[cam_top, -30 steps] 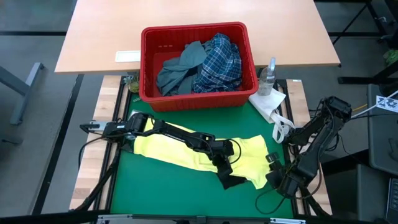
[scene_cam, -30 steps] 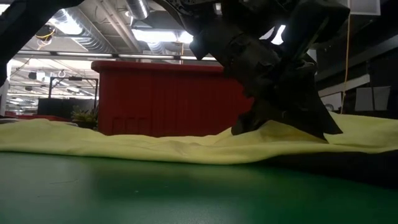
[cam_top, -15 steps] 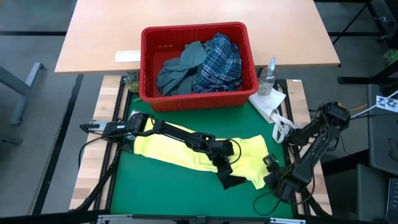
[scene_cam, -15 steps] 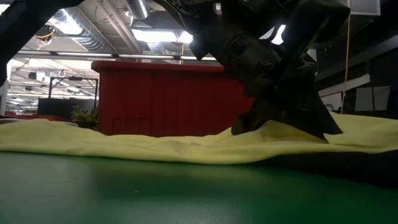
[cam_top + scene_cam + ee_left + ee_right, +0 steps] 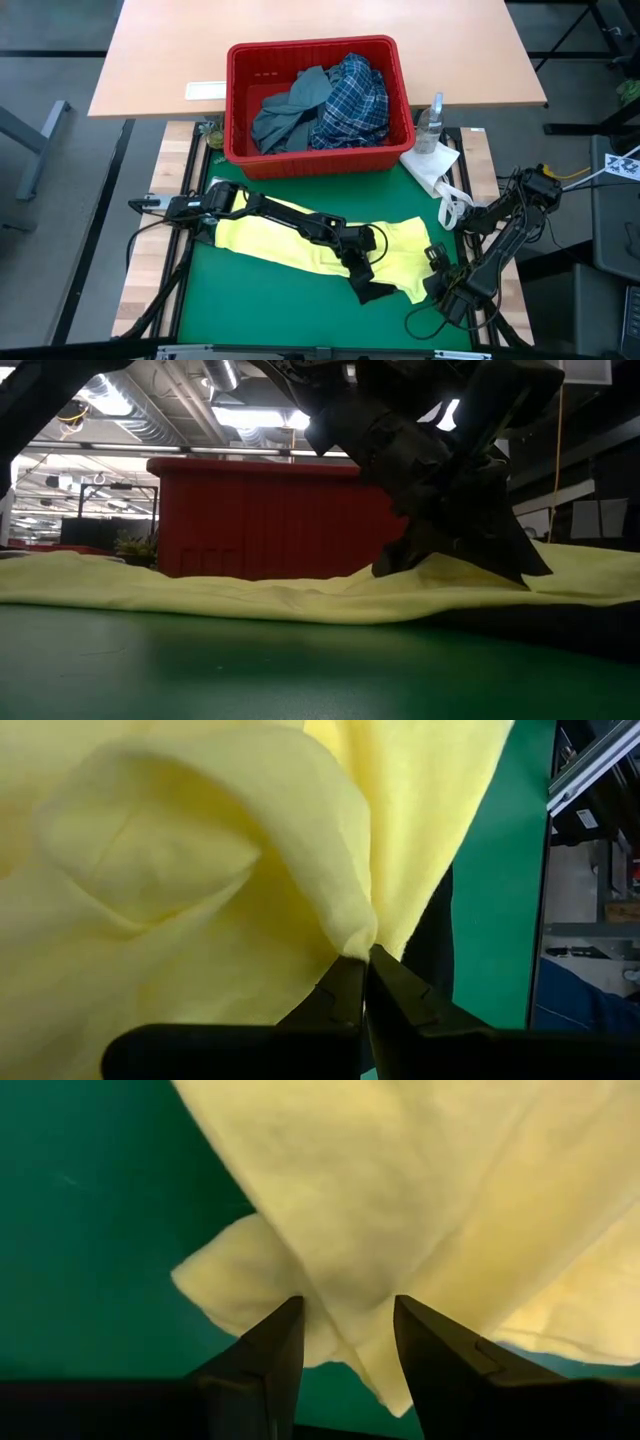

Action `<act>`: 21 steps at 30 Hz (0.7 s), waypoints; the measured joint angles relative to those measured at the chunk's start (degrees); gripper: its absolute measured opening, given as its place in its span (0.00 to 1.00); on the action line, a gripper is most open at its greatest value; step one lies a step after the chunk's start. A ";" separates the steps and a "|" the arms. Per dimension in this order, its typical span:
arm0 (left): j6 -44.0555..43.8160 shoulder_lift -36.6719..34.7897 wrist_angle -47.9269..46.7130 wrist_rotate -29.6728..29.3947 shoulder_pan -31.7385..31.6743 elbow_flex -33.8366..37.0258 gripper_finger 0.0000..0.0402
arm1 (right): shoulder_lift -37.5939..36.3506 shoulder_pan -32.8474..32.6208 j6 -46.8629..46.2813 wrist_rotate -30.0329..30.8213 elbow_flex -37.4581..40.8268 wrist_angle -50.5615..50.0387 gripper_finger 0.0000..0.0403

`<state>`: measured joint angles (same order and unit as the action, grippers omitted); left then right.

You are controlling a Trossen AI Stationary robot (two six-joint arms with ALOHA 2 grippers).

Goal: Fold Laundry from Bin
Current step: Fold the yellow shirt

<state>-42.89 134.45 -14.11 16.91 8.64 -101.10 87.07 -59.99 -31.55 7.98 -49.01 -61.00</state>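
A yellow garment (image 5: 270, 245) lies spread across the green mat (image 5: 250, 300), its length running left to right. My left gripper (image 5: 366, 282) reaches over it from the left and is shut on a raised fold (image 5: 350, 920) near its right half. My right gripper (image 5: 437, 290) is at the garment's right near corner, pointing steeply down. It is open, with the corner's edge (image 5: 345, 1320) between its fingers. The red bin (image 5: 312, 46) stands at the far edge of the mat with a grey-blue garment (image 5: 285, 110) and a plaid shirt (image 5: 352, 100) inside. My left gripper pinches a raised fold of the yellow garment (image 5: 366, 938) between its two fingertips, slanting down from the table's left. The cloth rises in a slack ridge from the tips, and the rest lies on the mat. My right gripper's fingers (image 5: 270, 1355) stand on either side of the corner; whether they touch it I cannot tell.
A white paper towel (image 5: 432, 165) and a clear spray bottle (image 5: 433, 118) sit at the mat's far right, just right of the bin. Cables trail around my right arm. A strip of bare mat lies along the near edge.
My right arm has lowered. Its gripper has sunk a little toward the yellow garment's right near corner and tipped more steeply down, still open. The garment has not moved.
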 joint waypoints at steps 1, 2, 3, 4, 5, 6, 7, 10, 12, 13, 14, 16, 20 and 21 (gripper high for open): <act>0.00 0.00 -0.01 0.00 0.00 0.00 0.00 | 0.00 0.00 -0.02 0.17 0.00 0.04 0.39; 0.00 0.00 -0.01 0.00 0.00 0.00 0.00 | 0.00 0.00 -0.03 0.52 0.00 0.15 0.39; 0.00 0.00 -0.02 0.00 0.00 0.00 0.00 | 0.00 0.00 -0.05 0.95 0.00 0.40 0.39; 0.00 0.00 -0.02 0.00 0.00 0.00 0.00 | 0.00 0.00 -0.11 1.63 0.00 0.61 0.39; 0.00 0.00 -0.01 0.00 0.00 0.00 0.00 | 0.00 0.00 -0.14 2.19 0.00 0.95 0.39; 0.00 0.00 -0.02 0.00 0.00 0.00 0.00 | 0.00 0.00 -0.13 3.04 0.00 1.25 0.39; 0.00 0.00 -0.02 0.02 0.00 0.00 0.00 | 0.00 0.00 -0.17 3.55 0.00 1.46 0.39; 0.00 0.00 -0.02 0.02 0.00 0.00 0.00 | 0.00 0.00 -1.73 5.46 0.00 1.19 0.39; 0.00 0.00 -0.02 0.02 0.00 0.00 0.00 | 0.00 0.00 -2.78 5.93 0.00 0.93 0.39; 0.00 0.00 -0.02 0.02 0.00 0.00 0.00 | 0.00 0.00 -2.91 5.84 0.00 0.95 0.38; 0.00 0.00 -0.02 0.02 0.00 0.00 0.00 | 0.00 0.00 -2.93 5.54 0.00 0.95 0.38; 0.00 0.00 0.00 0.02 0.00 0.00 0.00 | 0.00 0.00 -2.93 4.86 0.00 0.95 0.35; 0.00 0.00 -0.01 0.04 0.00 0.00 0.00 | 0.00 0.00 -2.93 5.44 0.00 0.96 0.22; 0.00 0.00 -0.01 0.05 0.00 0.00 0.00 | 0.00 -0.02 -2.95 6.14 0.00 0.97 0.17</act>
<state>-42.89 134.45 -14.12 16.95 8.64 -101.10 87.07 -60.01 -34.50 14.13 -49.01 -60.03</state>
